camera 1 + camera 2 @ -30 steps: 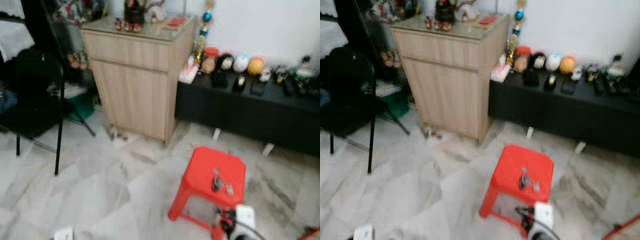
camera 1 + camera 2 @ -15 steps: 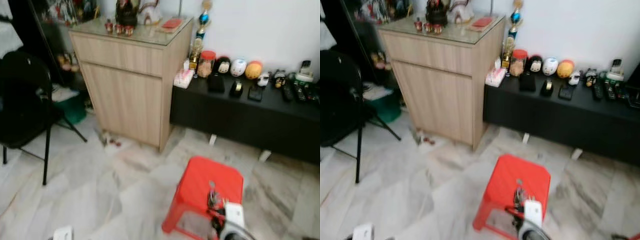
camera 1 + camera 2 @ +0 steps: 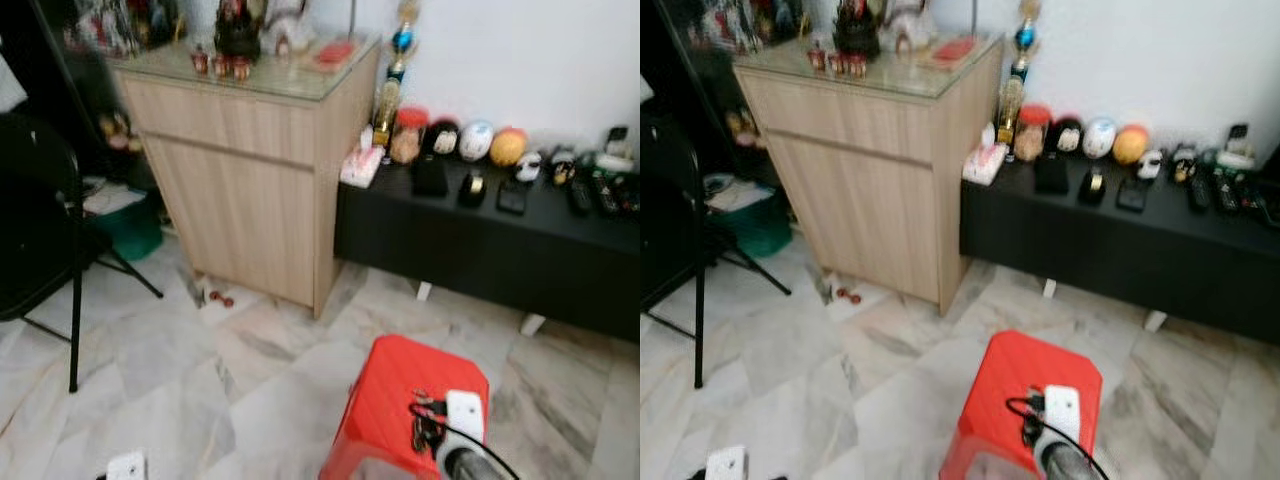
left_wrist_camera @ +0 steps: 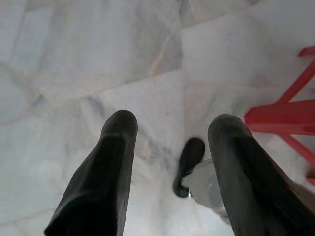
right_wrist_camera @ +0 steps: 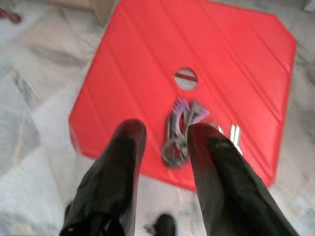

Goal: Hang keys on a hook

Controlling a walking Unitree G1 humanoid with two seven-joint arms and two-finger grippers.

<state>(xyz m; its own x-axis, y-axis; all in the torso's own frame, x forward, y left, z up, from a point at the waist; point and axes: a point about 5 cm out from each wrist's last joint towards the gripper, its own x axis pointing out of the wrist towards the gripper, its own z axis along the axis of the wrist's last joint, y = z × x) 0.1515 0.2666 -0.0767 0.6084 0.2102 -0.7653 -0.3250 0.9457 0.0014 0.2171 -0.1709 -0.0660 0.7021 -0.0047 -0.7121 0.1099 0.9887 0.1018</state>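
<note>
The red stool (image 5: 197,83) stands on the marble floor (image 3: 200,370) in front of the wooden cabinet (image 3: 250,180) and the low black bench (image 3: 500,240), and the keys (image 5: 179,130) lie on its seat, just beside the round hole (image 5: 186,78) in the middle and toward the seat edge nearest the robot. No hook can be made out, so the keys lie on the stool and not on a hook. The step in hand looks like the reach to pick them up. To do it well, the right end effector (image 5: 165,137) should come straight down with one finger on each side of the bunch, press lightly on the seat and close on the thickest part near the ring, because flat keys slip easily on smooth plastic. The right arm is stretched over the seat, its end effector pointing down at the keys, fingers moderately apart and holding nothing. The left end effector (image 4: 172,128) hangs over the floor beside a stool leg, fingers wide and holding nothing.
</note>
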